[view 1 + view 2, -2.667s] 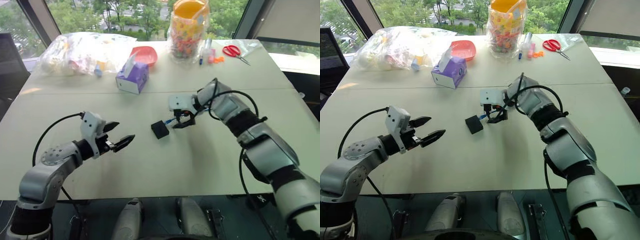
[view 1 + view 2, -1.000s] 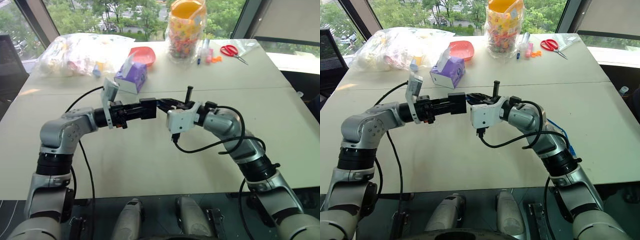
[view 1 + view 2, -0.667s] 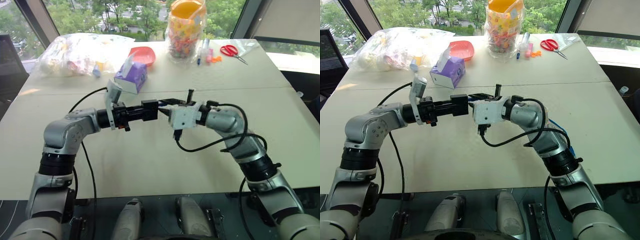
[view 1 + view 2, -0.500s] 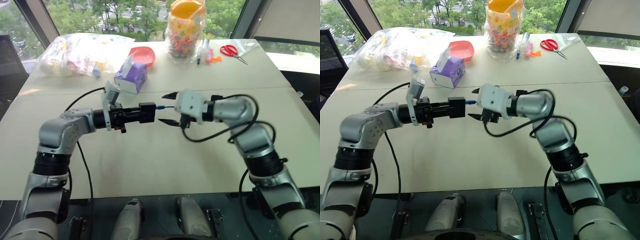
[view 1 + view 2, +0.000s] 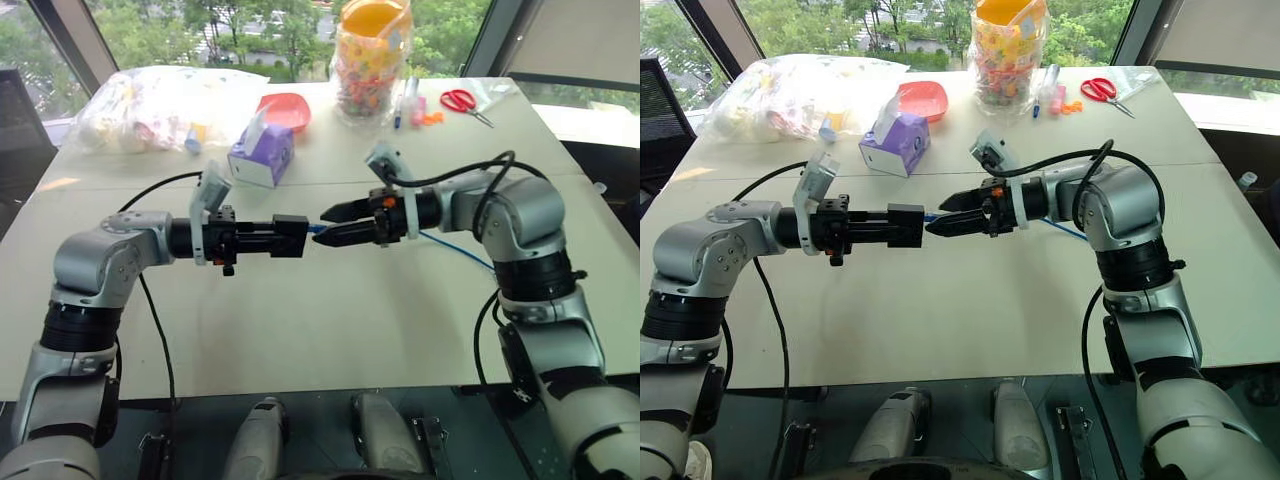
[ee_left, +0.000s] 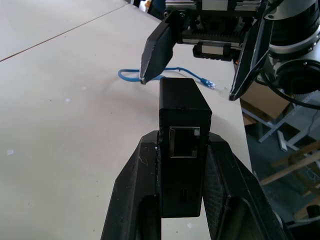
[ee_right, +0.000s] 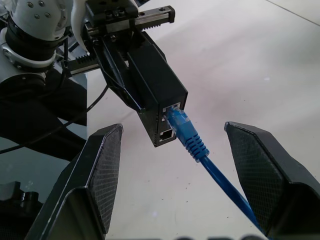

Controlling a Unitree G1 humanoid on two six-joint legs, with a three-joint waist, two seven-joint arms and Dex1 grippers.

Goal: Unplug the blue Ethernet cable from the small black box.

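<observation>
Here the small black box (image 5: 290, 236) is held clamped between the two fingers of the left gripper (image 6: 182, 165), raised above the table (image 5: 330, 330) near its middle. The box is seen end-on in the left wrist view, with an empty socket on the face turned toward that camera. The blue cable (image 7: 195, 145) is plugged by its blue plug into a socket on the box's far face, at the 3 o'clock end of the box as seen from the head, and the cord is trailed away toward 3 o'clock across the table to the right arm. The right gripper (image 5: 335, 222) is pointed at the box from 3 o'clock, its fingers (image 7: 102, 170) spread wide on either side of the plug and apart from both plug and box. Toward 12 o'clock, well apart from the grippers, a purple tissue box (image 5: 264, 155), a red bowl (image 5: 286, 110), a clear bag (image 5: 160, 105), a candy jar (image 5: 376, 60) and red scissors (image 5: 462, 101) are set on the table.
</observation>
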